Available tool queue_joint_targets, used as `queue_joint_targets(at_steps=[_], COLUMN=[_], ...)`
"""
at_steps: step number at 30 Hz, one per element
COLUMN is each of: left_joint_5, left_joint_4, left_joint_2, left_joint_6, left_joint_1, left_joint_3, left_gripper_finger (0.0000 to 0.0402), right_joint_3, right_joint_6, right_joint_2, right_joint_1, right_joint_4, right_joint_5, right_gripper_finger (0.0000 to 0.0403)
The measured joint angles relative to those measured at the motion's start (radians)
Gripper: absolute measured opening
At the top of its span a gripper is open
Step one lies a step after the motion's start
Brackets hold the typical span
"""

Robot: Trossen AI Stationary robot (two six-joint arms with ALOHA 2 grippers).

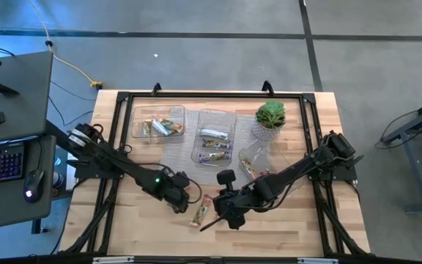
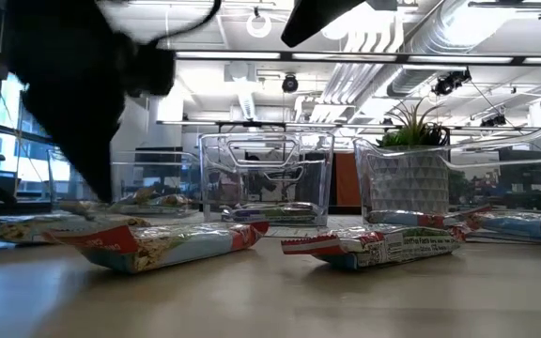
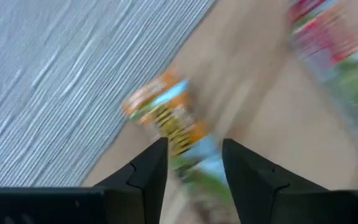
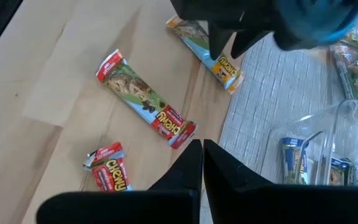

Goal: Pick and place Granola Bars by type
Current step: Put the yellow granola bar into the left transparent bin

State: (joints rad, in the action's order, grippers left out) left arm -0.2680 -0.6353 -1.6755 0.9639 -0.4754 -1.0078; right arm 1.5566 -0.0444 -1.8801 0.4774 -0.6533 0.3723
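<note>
Orange-and-blue bar: the bar (image 4: 205, 45) lies flat on the bare wood with one end touching the edge of the grey mat (image 4: 278, 106); it is the one under the left gripper.
Red-ended bars: a long one (image 4: 145, 98) lies on the wood just beside the orange-and-blue bar, on the side away from the mat; a shorter, crumpled one (image 4: 109, 172) lies farther out from the mat again.
Sorted bars: several more bars lie in the clear trays (image 1: 215, 136) standing on the mat, and one tray (image 1: 253, 160) at the mat's far edge looks tipped.
Handling, as a judgement: light, thin, flat; the foil wrapper is slick and crinkly and the bar inside may crack if squeezed hard. A grip across the narrow width near mid-length looks best; the crimped ends would probably slip or fold.
Left gripper: the left gripper (image 3: 194, 165) hangs low over the orange-and-blue bar at the mat's edge, fingers apart with the bar showing between them; whether they touch the wrapper I cannot tell.
Right gripper: the right gripper (image 4: 202, 163) waits above the wood near the mat's edge, its fingers together and empty.
Risk: the bar may skate along the wood or ride onto the mat as the fingers close.
</note>
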Motion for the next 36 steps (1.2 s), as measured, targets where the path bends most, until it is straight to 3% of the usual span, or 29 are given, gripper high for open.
queue_joint_targets(at_steps=[13, 19, 28, 33, 36], left_joint_5=[-0.139, -0.139, -0.124, -0.021, -0.018], left_joint_4=[0.006, 0.018, 0.145, 0.146, 0.101], left_joint_2=[0.001, 0.001, 0.001, 0.001, 0.001], left_joint_6=[-0.07, -0.051, -0.195, -0.18, -0.146], left_joint_1=[-0.002, -0.002, -0.002, 0.011, 0.012], left_joint_3=[0.023, 0.027, 0.026, 0.026, 0.026], left_gripper_finger=[0.0147, 0.0147, 0.0147, 0.0147, 0.0147], right_joint_3=[0.0, 0.0, 0.0, 0.0, 0.0], right_joint_6=[0.001, 0.023, 0.064, 0.09, 0.098], right_joint_2=[0.0, 0.0, 0.0, 0.0, 0.0], right_joint_1=[0.0, 0.0, 0.0, 0.0, 0.0], right_joint_4=[0.0, 0.0, -0.001, -0.002, -0.001], right_joint_5=[0.004, 0.003, -0.009, -0.013, -0.013], right_gripper_finger=[0.0, 0.0, 0.0, 0.0, 0.0])
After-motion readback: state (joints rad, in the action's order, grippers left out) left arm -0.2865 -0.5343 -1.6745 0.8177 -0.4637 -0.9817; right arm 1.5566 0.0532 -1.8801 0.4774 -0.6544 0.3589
